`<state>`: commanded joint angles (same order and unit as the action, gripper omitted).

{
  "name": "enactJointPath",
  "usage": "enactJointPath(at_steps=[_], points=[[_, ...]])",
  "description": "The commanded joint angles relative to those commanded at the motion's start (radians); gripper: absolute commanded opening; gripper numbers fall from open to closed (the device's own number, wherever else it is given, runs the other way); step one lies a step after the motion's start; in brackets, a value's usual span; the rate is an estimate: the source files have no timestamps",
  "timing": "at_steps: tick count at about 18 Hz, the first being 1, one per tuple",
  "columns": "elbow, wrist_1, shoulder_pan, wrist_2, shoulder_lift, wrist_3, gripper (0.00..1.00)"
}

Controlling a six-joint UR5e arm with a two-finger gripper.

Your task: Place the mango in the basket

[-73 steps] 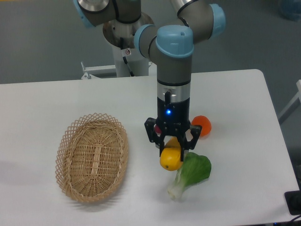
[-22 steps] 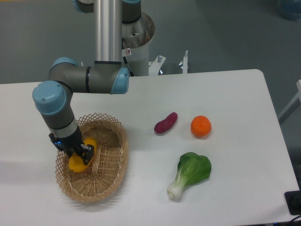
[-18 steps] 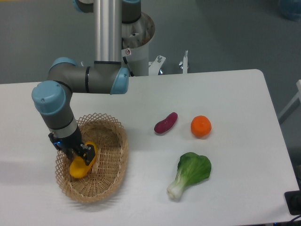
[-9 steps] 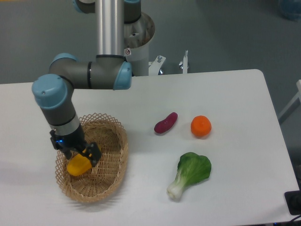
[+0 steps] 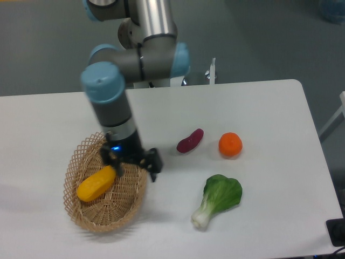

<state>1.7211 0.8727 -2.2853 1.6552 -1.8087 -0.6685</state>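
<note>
The yellow-orange mango [image 5: 97, 183] lies on its side inside the oval tan wicker basket [image 5: 89, 216] at the left of the table. My gripper [image 5: 133, 164] hangs over the basket's right rim, to the right of the mango and apart from it. Its jaws are spread wide and hold nothing.
A small dark purple vegetable [image 5: 190, 140] and a round orange fruit [image 5: 230, 144] lie right of centre. A green leafy bok choy [image 5: 219, 198] lies in front of them. The robot's base [image 5: 156, 32] stands behind the table's far edge.
The gripper has let go of the mango, which now rests in the basket. The arm has lifted and swung right, from the basket's left part to its right rim.
</note>
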Motion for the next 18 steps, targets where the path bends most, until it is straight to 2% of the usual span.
enactJointPath(at_steps=[3,6,11,13,18], points=[[-0.018,0.104,-0.071,-0.023,0.029,-0.179,1.0],[-0.057,0.152,-0.135,-0.035,0.049,-0.366,1.0],[-0.167,0.278,-0.212,-0.06,0.057,-0.494,1.0],[-0.184,0.285,-0.24,-0.092,0.057,-0.499,1.0],[-0.192,0.287,-0.247,-0.101,0.057,-0.499,1.0]])
